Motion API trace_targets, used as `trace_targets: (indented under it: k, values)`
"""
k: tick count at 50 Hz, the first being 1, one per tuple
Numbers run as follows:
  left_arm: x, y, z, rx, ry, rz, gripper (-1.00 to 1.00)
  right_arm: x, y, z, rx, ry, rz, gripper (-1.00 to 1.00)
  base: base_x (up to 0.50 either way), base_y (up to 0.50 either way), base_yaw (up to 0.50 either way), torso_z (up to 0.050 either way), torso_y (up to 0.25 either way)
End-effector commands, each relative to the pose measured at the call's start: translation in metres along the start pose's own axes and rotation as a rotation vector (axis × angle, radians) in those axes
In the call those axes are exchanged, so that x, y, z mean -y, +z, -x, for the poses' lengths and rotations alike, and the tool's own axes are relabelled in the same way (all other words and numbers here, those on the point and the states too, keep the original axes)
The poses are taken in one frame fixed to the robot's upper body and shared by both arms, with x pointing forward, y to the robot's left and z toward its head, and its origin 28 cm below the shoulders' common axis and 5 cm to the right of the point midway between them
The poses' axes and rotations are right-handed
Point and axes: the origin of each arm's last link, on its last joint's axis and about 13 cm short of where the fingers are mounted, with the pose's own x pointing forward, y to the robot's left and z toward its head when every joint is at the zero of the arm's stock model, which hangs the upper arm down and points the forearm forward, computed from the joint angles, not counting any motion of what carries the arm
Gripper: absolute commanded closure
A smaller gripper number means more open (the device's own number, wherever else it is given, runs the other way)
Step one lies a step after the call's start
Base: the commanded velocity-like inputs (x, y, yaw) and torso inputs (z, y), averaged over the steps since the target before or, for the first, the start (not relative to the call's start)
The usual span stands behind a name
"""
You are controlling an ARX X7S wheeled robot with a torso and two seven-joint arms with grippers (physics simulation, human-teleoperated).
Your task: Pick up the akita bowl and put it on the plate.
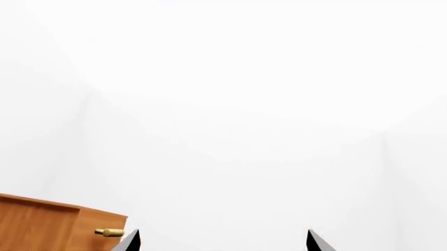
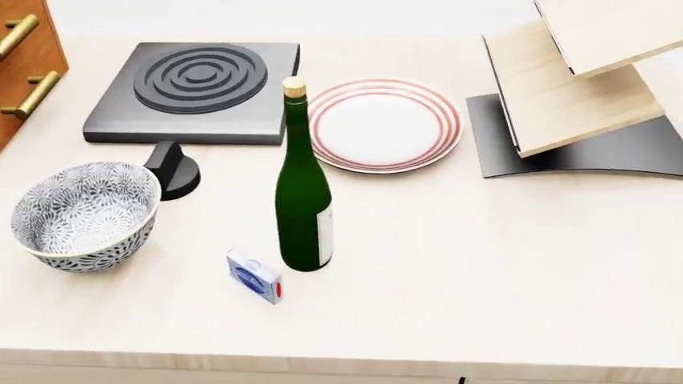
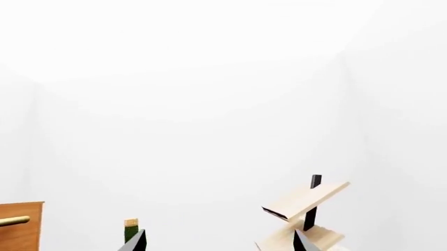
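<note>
Bowl (image 2: pixel 85 214) near-left on bench (image 2: pixel 481 264), plate (image 2: pixel 385 124) far-right past bottle (image 2: pixel 303 192); left arm likely nearer; both arms' fingers spread wide, empty.

1. Pale wood-grain tabletop (image 2: pixel 513 264) fills the head view, evenly lit.
2. Brown wooden cabinet (image 2: pixel 27 56) with brass handles (image 2: pixel 35 94) at far left.
3. Plain white walls (image 1: pixel 231 104) in both wrist views.
4. Light wooden rack (image 2: pixel 577 88) on a dark base, far right.
</note>
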Motion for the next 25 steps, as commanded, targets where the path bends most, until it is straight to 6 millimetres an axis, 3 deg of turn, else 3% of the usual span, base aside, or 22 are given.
trace_targets:
  k: [1,13,25]
  values:
    - [-0.0004,0.0,0.0002,-0.003,0.002,0.005,-1.0,-0.0019,-0.0017,0.0011,0.037,-0.016,0.029,-1.0,0.0,0.0,0.0,0.0,0.0]
    - [-0.0001,0.0005,0.0,0.0,-0.001,0.002,-1.0,-0.0024,-0.0028,0.0005,0.012,-0.022,0.031,-1.0,0.02,0.0,0.0,0.0,0.0]
    - [-0.0003,0.0021,-0.0023,0.005,0.006,-0.004,-1.0,-0.0026,-0.002,-0.0002,0.012,-0.018,0.029,-1.0,0.35,0.0,0.0,0.0,0.0]
